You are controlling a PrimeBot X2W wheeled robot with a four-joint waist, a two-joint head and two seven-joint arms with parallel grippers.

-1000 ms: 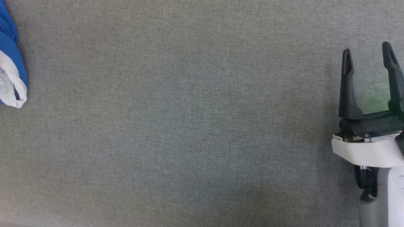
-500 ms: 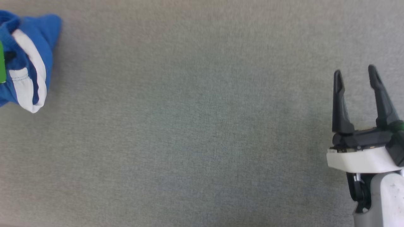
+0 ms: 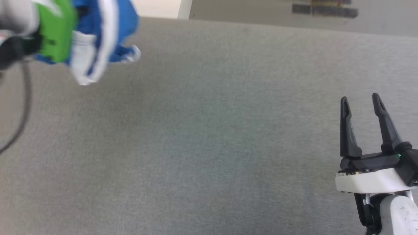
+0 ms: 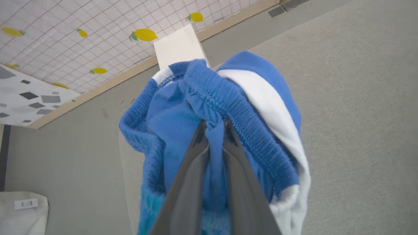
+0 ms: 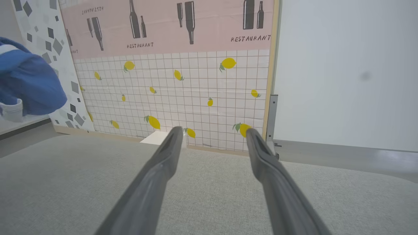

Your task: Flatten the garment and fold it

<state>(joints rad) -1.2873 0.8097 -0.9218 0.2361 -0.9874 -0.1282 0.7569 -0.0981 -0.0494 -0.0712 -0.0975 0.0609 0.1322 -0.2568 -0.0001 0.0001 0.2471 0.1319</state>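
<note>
Since a second ago the head camera has tipped up, bringing the grey tabletop's (image 3: 209,130) far edge into sight. The blue shorts (image 3: 122,24) have come further in, from 9 o'clock to 10 o'clock of the head view. The left gripper (image 4: 213,125) holds them bunched in the air, its fingers nearly closed on a small fold of blue cloth just under the elastic waistband (image 4: 228,104).

The right gripper (image 3: 359,98) waits at 4 o'clock with its fingers spread wide and empty, well apart from the shorts.

The bite looks thin. A quick swing could pull it free, or the wad could land crumpled with one leg tucked under.

Motion blur smears the shorts in the head view. The legs and hems are cut off at 6 o'clock of the left wrist view. I cannot tell whether the lowest cloth touches the tabletop.
</note>
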